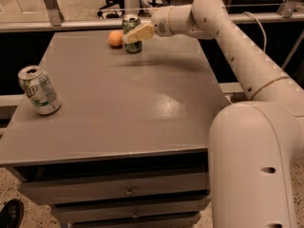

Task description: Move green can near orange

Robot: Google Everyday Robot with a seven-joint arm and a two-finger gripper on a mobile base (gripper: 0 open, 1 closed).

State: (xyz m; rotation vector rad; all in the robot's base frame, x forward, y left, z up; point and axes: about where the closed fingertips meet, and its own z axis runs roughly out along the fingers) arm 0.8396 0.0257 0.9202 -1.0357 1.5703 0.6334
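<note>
The dark green soda can point(132, 45) with a silver top stood upright near the far edge of the grey tabletop point(142, 99), just beside the small round orange fruit point(115, 38). The pale gripper point(135, 34) reached across the can's front; whether it clasped the can could not be told. A white-and-green printed can point(40, 90) sat well apart, near the left edge.

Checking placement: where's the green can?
Camera view: the green can stands at the far edge of the table, just right of the orange, gripper at it.
</note>
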